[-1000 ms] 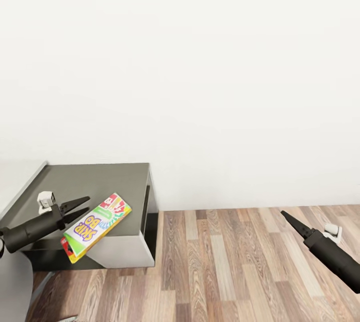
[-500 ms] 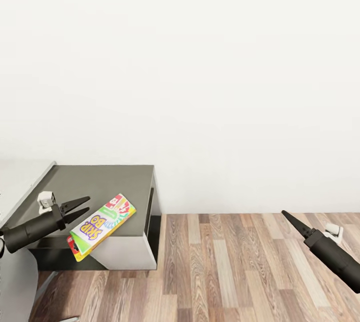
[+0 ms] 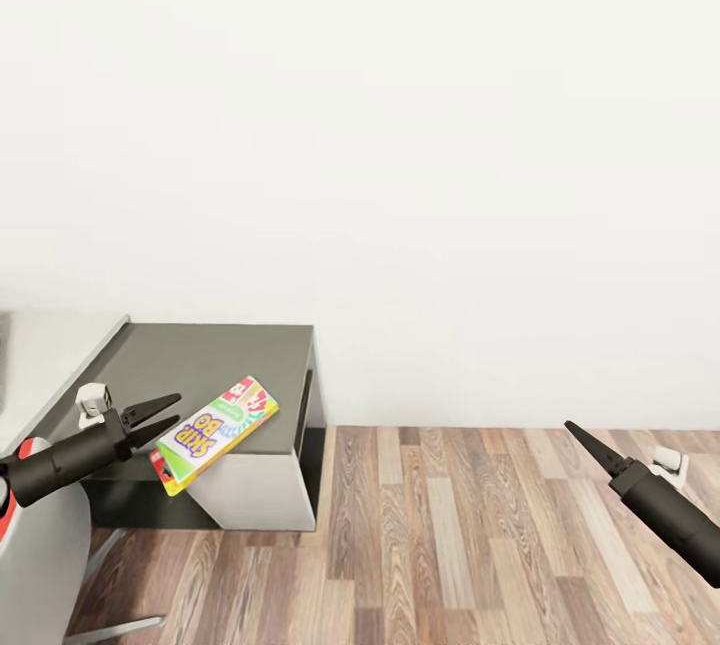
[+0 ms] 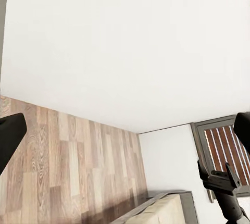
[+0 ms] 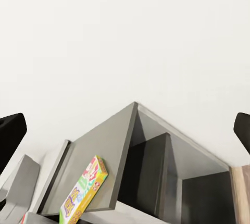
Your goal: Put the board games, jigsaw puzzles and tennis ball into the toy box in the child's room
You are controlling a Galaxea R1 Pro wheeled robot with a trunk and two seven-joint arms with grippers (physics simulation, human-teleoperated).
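The green-yellow-red "SKIP-BO" board game [image 3: 215,430] lies slanted on the lower dark grey wing [image 3: 210,355] of the table, its near end over the front edge. My left gripper [image 3: 176,407] hovers just left of that box, open and apart from it. In the left wrist view its fingers [image 4: 9,135] stand wide apart with nothing between them. My right gripper [image 3: 572,428] hangs over the wooden floor far to the right, open and empty. The right wrist view looks across at the board game [image 5: 83,190] on the wing [image 5: 99,156]. The toy box is partly in view at the left of the right wrist view; the puzzles and tennis ball are out of view.
A plain white wall fills the background above a wood plank floor [image 3: 450,545]. The table's light grey top [image 3: 50,345] begins at the far left. A pale chair-like shape [image 3: 40,545] stands low at the left. The bed [image 4: 161,211] shows in the left wrist view.
The whole head view has shifted: the table and the board game have slid right and slightly up in the picture. Both arms hold the same pose, grippers still open.
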